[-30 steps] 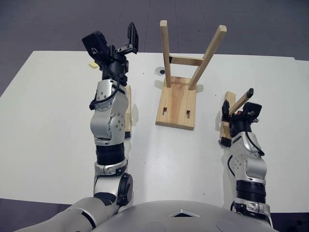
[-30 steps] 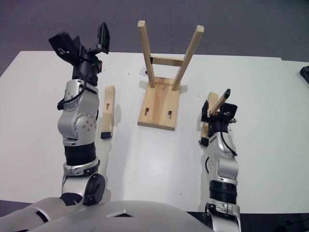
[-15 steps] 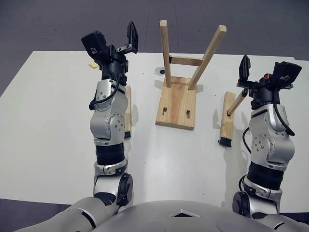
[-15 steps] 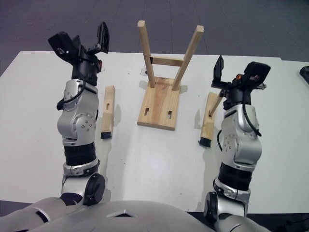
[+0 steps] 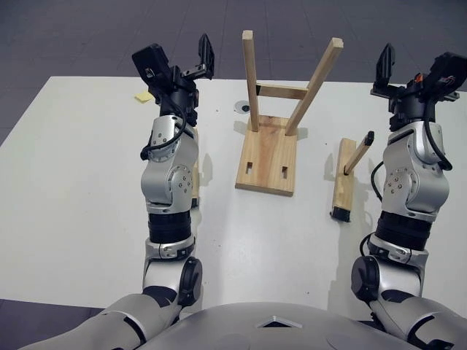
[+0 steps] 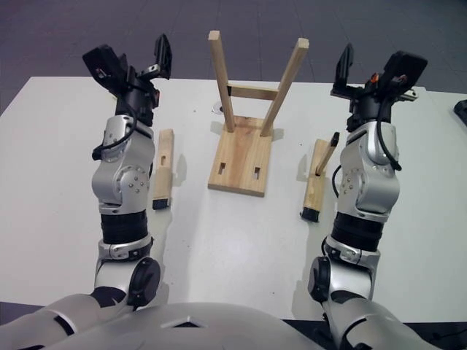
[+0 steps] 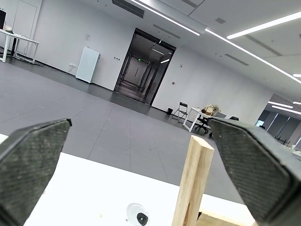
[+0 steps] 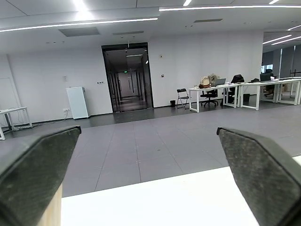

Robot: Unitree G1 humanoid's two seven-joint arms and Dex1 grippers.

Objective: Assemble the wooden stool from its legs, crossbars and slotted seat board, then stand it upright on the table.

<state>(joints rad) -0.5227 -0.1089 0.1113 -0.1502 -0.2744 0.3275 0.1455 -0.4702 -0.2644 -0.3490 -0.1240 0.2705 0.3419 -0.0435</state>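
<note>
The slotted seat board lies flat mid-table with two legs standing up from its far end, joined by a crossbar. Its two near slots are empty. A loose leg lies left of the board, beside my left arm. Another loose leg lies to the right with a short crossbar sticking up from it. My left gripper is held high over the table's far left, open and empty. My right gripper is raised above the right leg, open and empty. A leg top shows between the left fingers.
A small yellow piece lies at the far left of the white table. A round grommet sits behind the board. A black object pokes in at the right edge. Dark floor lies beyond the far edge.
My right gripper has lifted off the right leg and crossbar, left them on the table, and risen up and back. My left arm shifted slightly.
</note>
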